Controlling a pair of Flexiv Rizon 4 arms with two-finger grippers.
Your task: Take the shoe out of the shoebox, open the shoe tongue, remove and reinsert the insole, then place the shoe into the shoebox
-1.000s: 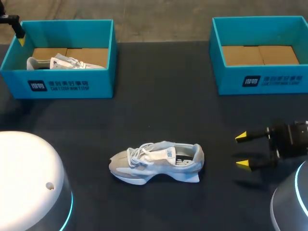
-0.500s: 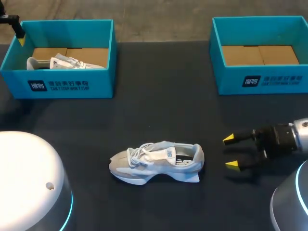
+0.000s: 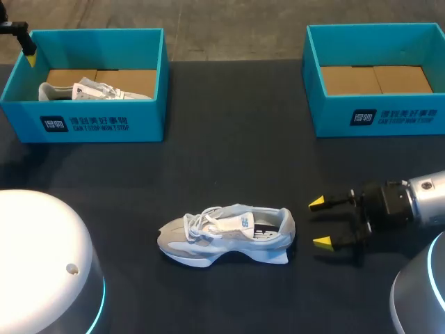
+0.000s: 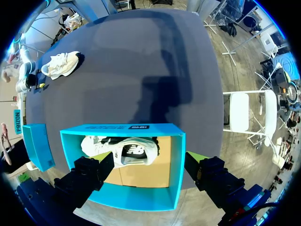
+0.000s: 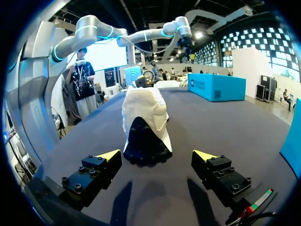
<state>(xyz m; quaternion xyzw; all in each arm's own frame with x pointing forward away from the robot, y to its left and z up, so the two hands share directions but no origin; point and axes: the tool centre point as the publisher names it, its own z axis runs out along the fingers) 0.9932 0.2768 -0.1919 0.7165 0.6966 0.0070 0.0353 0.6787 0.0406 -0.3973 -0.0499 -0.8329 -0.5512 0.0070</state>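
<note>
A grey-and-white shoe point(image 3: 226, 235) lies on its sole in the middle of the dark table, toe to the left. My right gripper point(image 3: 319, 223) hovers open just right of its heel, not touching it. In the right wrist view the heel point(image 5: 143, 123) stands a little ahead of the open gripper point(image 5: 157, 157), in line with the gap. My left gripper point(image 4: 149, 159) hangs open above the left teal shoebox point(image 4: 122, 128), which holds a second white shoe point(image 4: 126, 150). In the head view only a black part of the left gripper point(image 3: 21, 40) shows, at that box's far left corner.
The left shoebox point(image 3: 97, 124) stands at the back left with the other shoe point(image 3: 90, 90) inside. A second teal shoebox point(image 3: 375, 118) at the back right shows only its cardboard floor. White arm bases sit at both front corners.
My right gripper has moved left across the table, toward the shoe's heel, staying open. The shoe and the left arm have not moved.
</note>
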